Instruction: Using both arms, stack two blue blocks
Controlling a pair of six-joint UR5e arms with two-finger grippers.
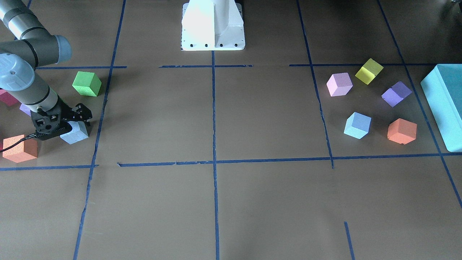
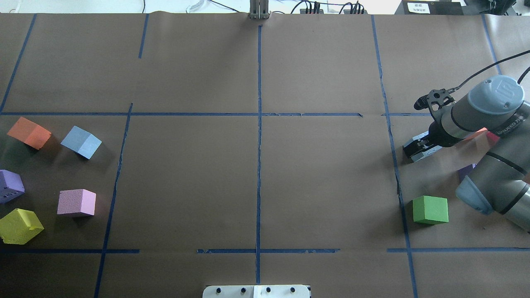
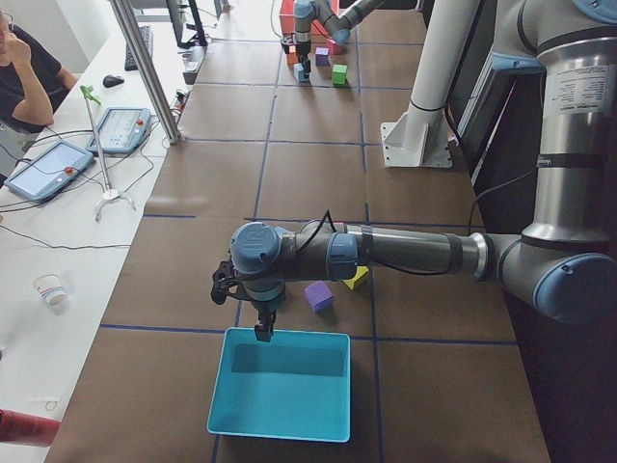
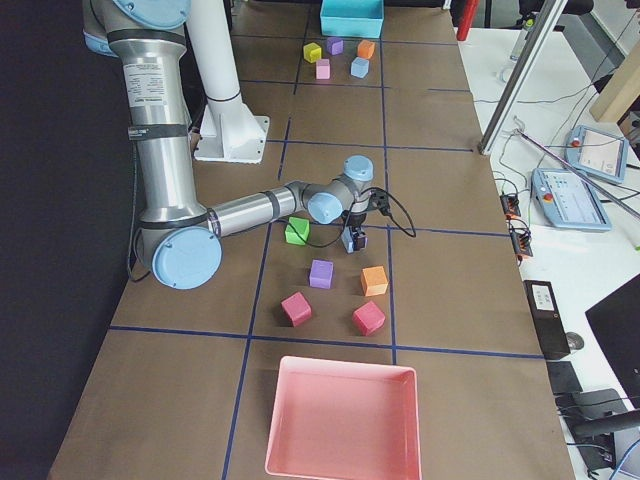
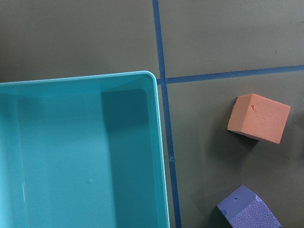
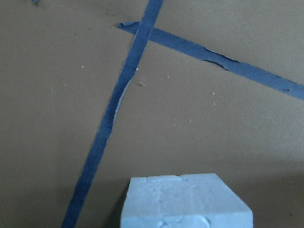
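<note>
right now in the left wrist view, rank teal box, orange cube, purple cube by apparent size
1. teal box, largest by far.
2. orange cube.
3. purple cube, but the frame cuts it off; unsure.

One light-blue foam cube (image 1: pixel 357 125) rests free and flat on the table (image 1: pixel 252 119), near the teal box (image 1: pixel 442 101). The second pale-blue cube (image 1: pixel 74 133) sits well apart from the teal box, at the opposite end. It lies under the right gripper (image 2: pixel 420 149), between its black fingers; whether they press it cannot be told. The left gripper (image 3: pixel 262 331) hangs high over the teal box's rim.
</note>
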